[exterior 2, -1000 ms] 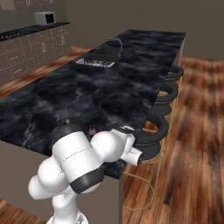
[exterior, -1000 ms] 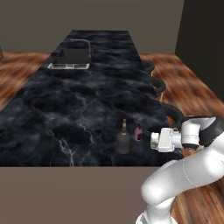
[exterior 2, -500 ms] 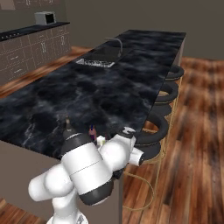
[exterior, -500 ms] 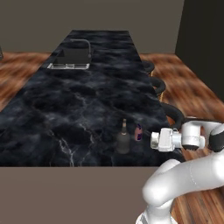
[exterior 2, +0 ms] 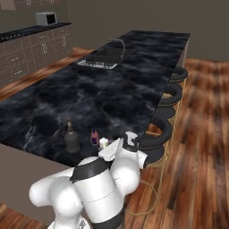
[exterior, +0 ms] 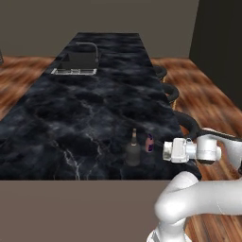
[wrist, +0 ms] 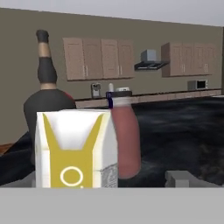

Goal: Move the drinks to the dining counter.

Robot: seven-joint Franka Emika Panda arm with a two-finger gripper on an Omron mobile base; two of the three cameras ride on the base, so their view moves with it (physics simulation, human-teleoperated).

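On dining counter [exterior: 71, 123] carton [wrist: 76, 148], pink bottle, bottle [exterior: 133, 150] upright; hand [wrist: 109, 186] wide open, empty.

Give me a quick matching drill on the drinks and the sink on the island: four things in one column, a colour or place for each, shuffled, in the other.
Things:
1. bottle
2. small bottle
3. carton
4. sink

Descriptions:
A. cream-white with a yellow mark, right in front of the hand camera
B. dark glass, round body and narrow neck, standing upright
C. set into the far part of the dining counter, with a faucet
D. small and pink, just beside the bottle near the counter's near edge

Pairs: 1-B, 2-D, 3-A, 4-C
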